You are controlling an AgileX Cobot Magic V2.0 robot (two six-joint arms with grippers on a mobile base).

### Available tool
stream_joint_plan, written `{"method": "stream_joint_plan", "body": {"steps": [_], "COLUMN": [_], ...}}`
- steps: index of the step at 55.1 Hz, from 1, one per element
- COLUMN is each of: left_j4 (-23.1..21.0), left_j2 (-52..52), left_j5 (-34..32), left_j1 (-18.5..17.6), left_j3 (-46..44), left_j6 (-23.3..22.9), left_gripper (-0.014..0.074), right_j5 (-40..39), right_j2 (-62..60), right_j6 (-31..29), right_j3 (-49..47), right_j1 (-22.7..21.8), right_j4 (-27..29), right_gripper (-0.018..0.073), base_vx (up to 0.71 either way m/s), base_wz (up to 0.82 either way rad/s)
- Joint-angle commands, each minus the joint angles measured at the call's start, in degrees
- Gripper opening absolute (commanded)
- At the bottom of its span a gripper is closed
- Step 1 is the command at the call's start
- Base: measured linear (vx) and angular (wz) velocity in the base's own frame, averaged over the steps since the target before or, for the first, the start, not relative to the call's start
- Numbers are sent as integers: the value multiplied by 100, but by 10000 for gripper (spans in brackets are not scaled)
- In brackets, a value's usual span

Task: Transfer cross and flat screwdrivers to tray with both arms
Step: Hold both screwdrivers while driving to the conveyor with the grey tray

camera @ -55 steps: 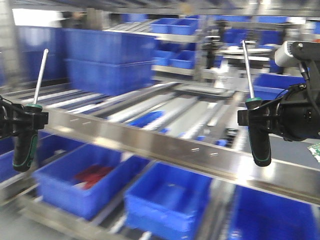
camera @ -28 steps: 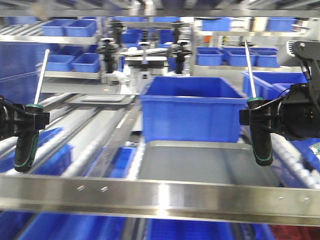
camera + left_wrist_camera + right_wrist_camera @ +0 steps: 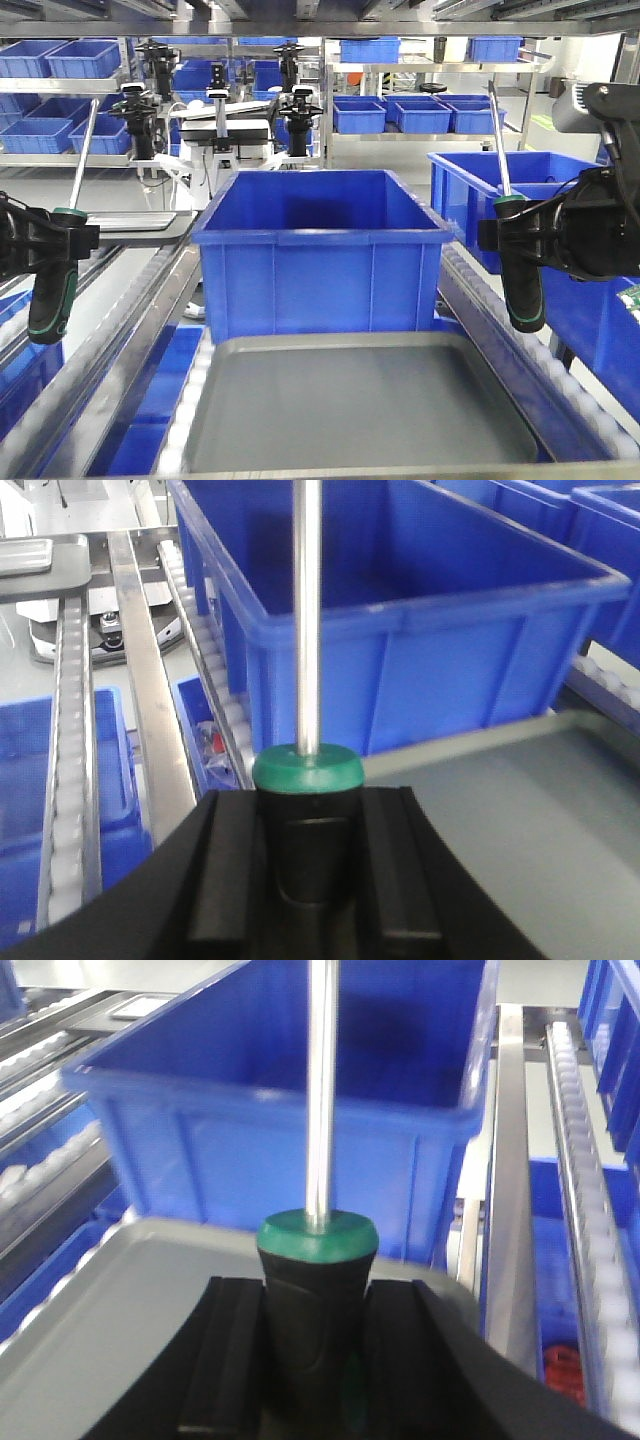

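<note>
My left hand [image 3: 58, 241] and right hand [image 3: 505, 236] each clamp a screwdriver [image 3: 45, 305] upright beside the tray [image 3: 360, 400], so I must bring both over it and lower gently.

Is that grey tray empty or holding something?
Empty. The tray shows bare grey floor; the left screwdriver and right screwdriver are held outside it.

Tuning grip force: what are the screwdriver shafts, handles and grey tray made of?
Screwdriver shafts: apparently polished steel, mirror-like glare. Handles: matte black plastic or rubber, green collar; can't tell which. Tray: likely metal, dull grey matte finish, faint sheen.
</note>
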Motion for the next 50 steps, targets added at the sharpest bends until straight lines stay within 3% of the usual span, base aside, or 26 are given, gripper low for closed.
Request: {"method": "stream_joint_plan", "body": {"steps": [1,50], "left_j4": [-144,-144], "left_j2": [-145,-145], "left_j5": [-498,-498], "left_j1": [-24,-24], "left_j3": [-181,-181], "left_j6": [-51,-51], "left_gripper": [-6,-6], "right_j5": [-509,-509], "right_j2": [-181,-181], "right_j6": [-3,-3], "right_j3": [-215,-215], "right_j1": [-19,-19], "right_j4": [44,44], "right_gripper": [-8,-8], "base_vx": [27,15], "base_wz": [-7,0]}}
